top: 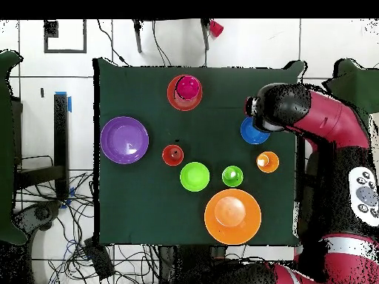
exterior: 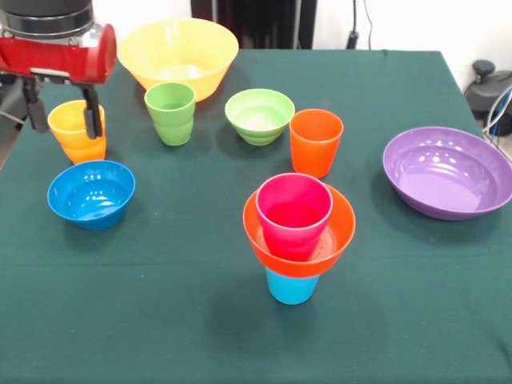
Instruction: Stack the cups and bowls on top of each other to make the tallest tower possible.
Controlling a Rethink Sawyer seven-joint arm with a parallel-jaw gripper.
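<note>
The end effector (exterior: 62,120) hovers high near the blue bowl, fingers apart, not yet clamped. Light, rigid, slippery plastic, I judge: best pinched across its rim.

five cups (exterior: 315,142), five bowls (exterior: 90,193), one tower (exterior: 298,232).

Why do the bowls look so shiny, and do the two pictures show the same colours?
Front view: room light glints off the glossy purple bowl and blue bowl, and a soft shadow falls on the cloth below the tower. Overhead view: the large yellow bowl reads orange, and the purple bowl shows little glare.
</note>
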